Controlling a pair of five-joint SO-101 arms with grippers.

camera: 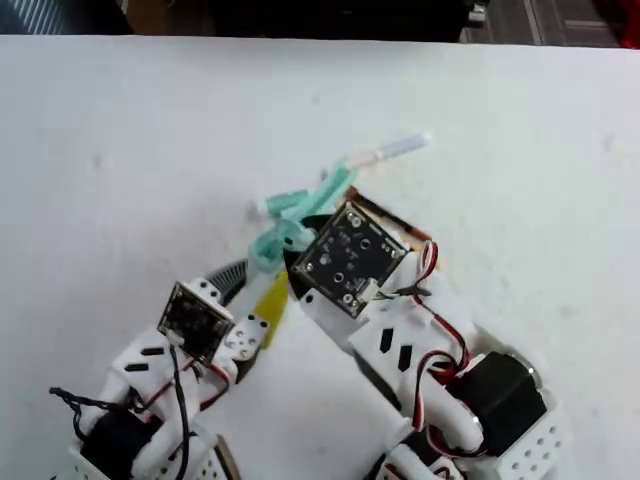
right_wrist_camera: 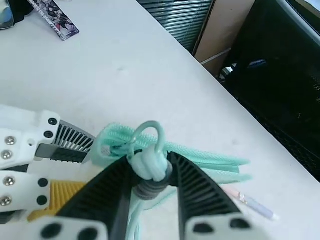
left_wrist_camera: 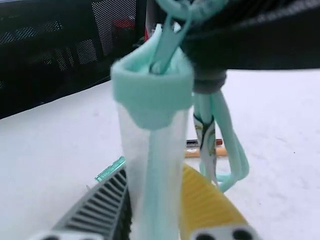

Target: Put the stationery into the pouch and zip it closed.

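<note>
RIGHT CLAW TAKES THE ZIP: The right gripper [right_wrist_camera: 149, 172] is clenched on the knotted mint pull cord [right_wrist_camera: 150, 159] of the zip, black jaws pinched tight below the cord's loop. The hold looks meant to drag the slider along the teeth. Opposite it, the left gripper [left_wrist_camera: 152, 175] grasps one end of the translucent, mint-trimmed pouch [left_wrist_camera: 150, 95] between its grey and yellow fingers [left_wrist_camera: 205, 205]. It appears to serve as an anchor, so that the fabric draws taut rather than simply following the pull. From the high camera the two claws meet near the middle of the white table [camera: 150, 150]. The left arm comes in from seven o'clock of the pouch and the right arm from five o'clock, with the pouch's mint edges fanning out toward one o'clock. Farther out at one o'clock lies a pale pen [camera: 400, 148], apart from both claws. A wooden pencil [left_wrist_camera: 191, 153] rests on the table beyond the pouch, close by the right gripper at about two o'clock. Whether either sits inside the clear fabric or outside it cannot be told. If they are outside, the filling step is unfinished even though the zipping hold is set. How far the zip is shut cannot be judged either, since the grippers cover the slider.
</note>
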